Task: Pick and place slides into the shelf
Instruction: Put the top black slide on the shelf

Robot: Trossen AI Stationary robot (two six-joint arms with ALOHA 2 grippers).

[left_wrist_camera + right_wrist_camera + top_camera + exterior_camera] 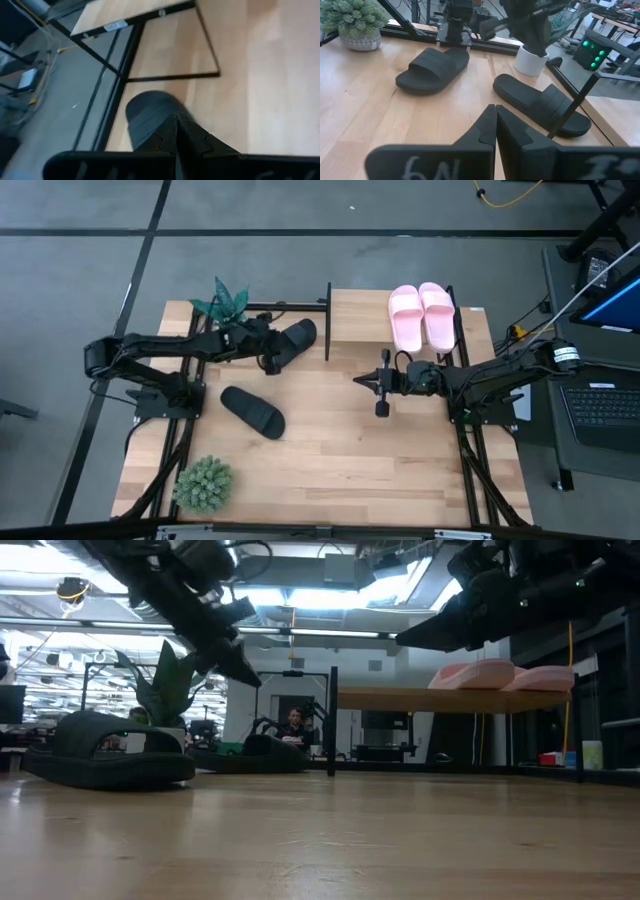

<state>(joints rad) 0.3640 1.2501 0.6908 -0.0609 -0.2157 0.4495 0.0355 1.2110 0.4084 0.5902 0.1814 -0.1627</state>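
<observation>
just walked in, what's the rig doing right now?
It is putting slides on the shelf. The pink pair already sits on the shelf's right end. The left hand is over one black slide lying beside the shelf's left post, with its fingers closed; a grip cannot be confirmed. The other black slide lies loose on the table. The right hand hangs shut and empty in front of the shelf.

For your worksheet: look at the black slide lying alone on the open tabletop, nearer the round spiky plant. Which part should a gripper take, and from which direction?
Probably the wide strap of the black slide, from straight above. It lies flat, sole down, apart from other things, and the strap arches over an open gap, so one finger could slip under.
</observation>
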